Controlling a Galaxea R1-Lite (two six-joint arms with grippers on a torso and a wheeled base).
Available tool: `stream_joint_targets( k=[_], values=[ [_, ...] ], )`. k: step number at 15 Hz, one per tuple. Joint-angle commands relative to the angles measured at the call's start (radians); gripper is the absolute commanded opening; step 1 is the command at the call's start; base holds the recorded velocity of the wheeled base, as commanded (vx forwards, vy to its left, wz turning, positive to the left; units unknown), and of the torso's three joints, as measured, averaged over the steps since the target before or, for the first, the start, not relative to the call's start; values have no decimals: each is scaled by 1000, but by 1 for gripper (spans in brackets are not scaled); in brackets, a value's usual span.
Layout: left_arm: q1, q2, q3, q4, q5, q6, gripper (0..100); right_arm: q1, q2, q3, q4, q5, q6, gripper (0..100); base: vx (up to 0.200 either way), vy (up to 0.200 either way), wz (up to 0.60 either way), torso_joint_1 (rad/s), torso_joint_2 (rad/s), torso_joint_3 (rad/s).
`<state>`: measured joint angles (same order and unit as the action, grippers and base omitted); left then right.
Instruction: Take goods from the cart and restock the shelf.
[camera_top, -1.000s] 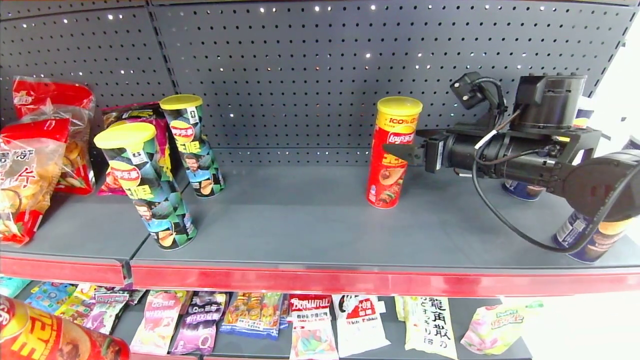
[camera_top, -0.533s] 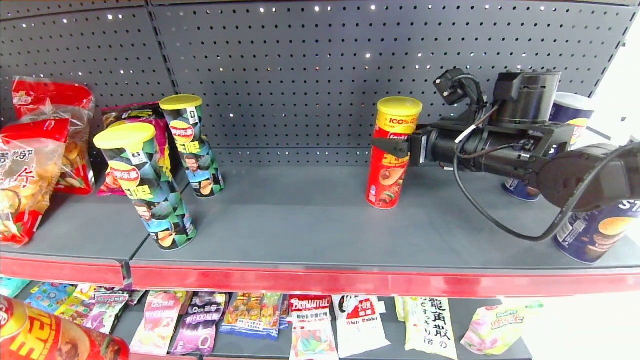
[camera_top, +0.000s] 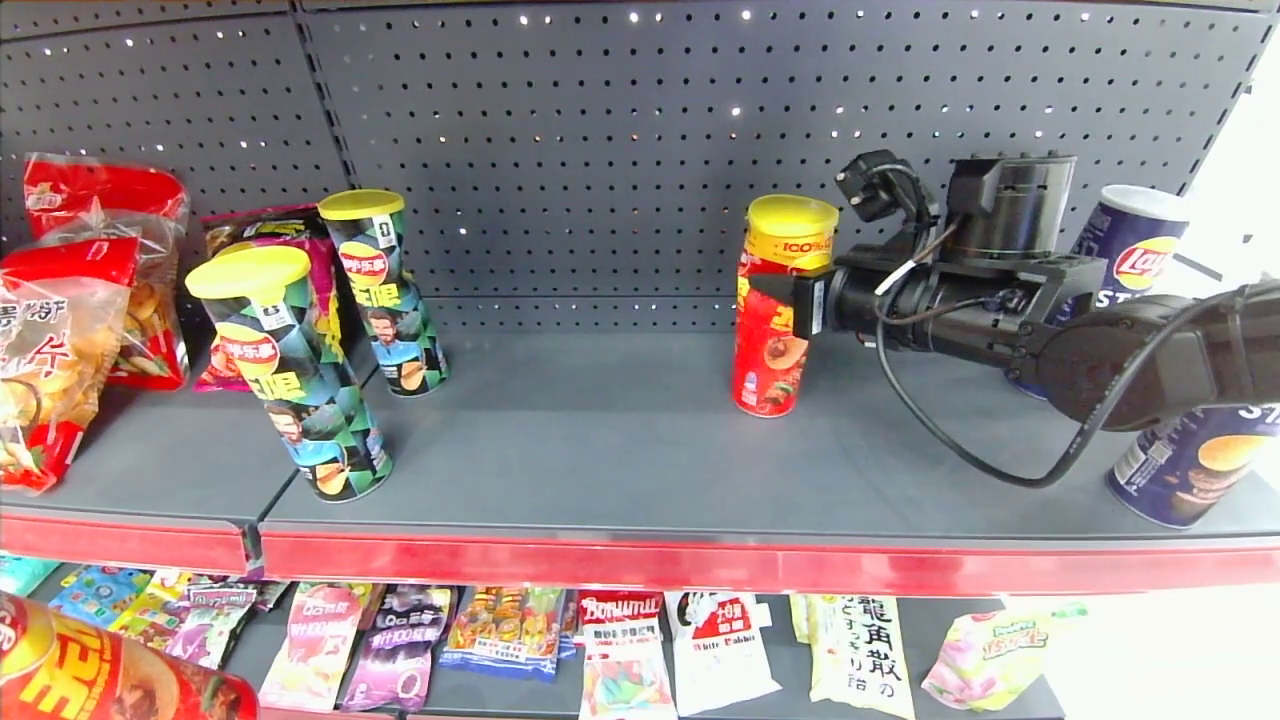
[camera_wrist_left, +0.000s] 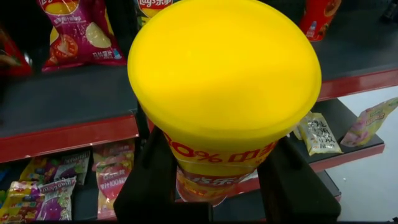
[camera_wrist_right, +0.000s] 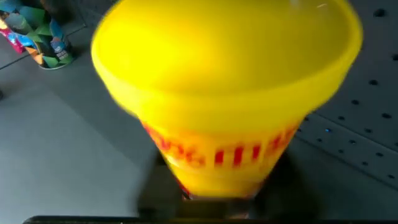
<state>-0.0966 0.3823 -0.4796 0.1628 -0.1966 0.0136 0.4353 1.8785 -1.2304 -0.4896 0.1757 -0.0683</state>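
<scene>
In the head view, a red cylindrical chip can with a yellow plastic lid is seen with its base on the grey metal shelf, leaning slightly, midway between two green-patterned cans and two blue cans. It is clasped just below the lid by the right end effector. In the right wrist view the lid is seen from above. In the left wrist view, a second red can with a yellow lid is gripped between the fingers of the left end effector, in front of the shelves.
</scene>
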Motion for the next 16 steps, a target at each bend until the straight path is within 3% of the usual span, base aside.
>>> stream_joint_targets(
  k=[1,3,4,7,10,12,16],
  values=[
    [0,-2,3,0,0,0,0,48,-42,3,9,-45,2,0,0,0,0,0,0,0],
    [0,-3,1,4,0,0,0,74,-61,12,13,-116,8,0,0,0,0,0,0,0],
    [0,-5,1,8,0,0,0,128,-102,52,11,-252,18,0,0,0,0,0,0,0],
    [0,-3,1,8,0,0,0,218,-162,109,8,-443,67,0,0,0,0,0,0,0],
    [0,0,3,8,0,0,0,356,-170,141,3,-769,154,0,0,0,0,0,0,0],
    [0,0,4,8,-1,0,0,401,-164,149,3,-834,182,0,0,0,0,0,0,0],
    [0,0,7,8,-1,0,0,431,-182,212,3,-838,180,0,0,0,0,0,0,0]
  ],
)
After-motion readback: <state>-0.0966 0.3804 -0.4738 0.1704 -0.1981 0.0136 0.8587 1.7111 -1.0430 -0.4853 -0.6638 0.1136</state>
